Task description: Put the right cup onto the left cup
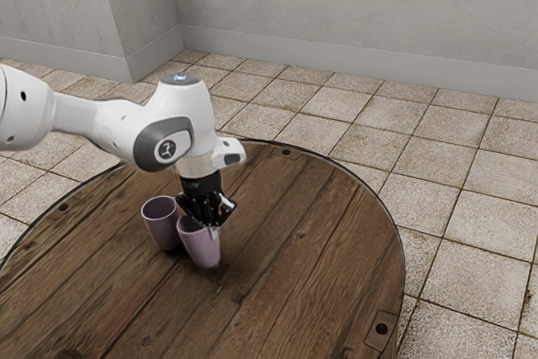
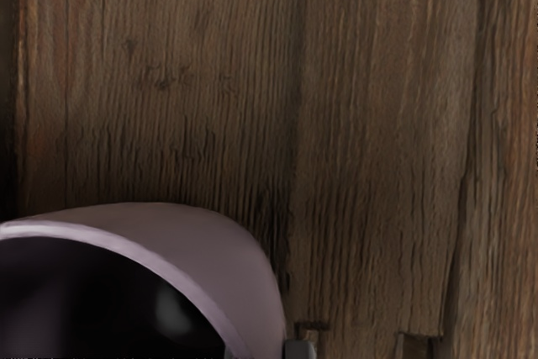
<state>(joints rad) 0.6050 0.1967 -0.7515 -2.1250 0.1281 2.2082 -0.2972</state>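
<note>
We have the tool (image 1: 211, 229) pinching the wall of the right cup (image 1: 202, 248), as far as we can judge: in the wrist view one fingertip (image 2: 300, 350) sits against the cup's outer side, and a bit of the other seems to show just inside the rim. This cup is the one toward the exterior view's right, mouth up, well in from the round edge of the desk (image 1: 294, 250). The left cup (image 1: 160, 229) stands upright just beside it, toward the exterior view's left edge of the desk. Whether the pinched cup has cleared the wood, we can't tell.

We judge the step in hand to be the lift, with the stacking yet to do. Our main worry is the neighbour: the cups are so near each other that a sideways move begun too low could knock the left cup over or push it along, spoiling our target. We should rise until the base is above that rim before crossing.

The hold on one side of the rim is another risk. The weight hangs off-centre, so the cup could swing or slip round in the grip and arrive slanted. Its base might then catch the lower rim, and opening the tool too soon would tip it off.
</note>
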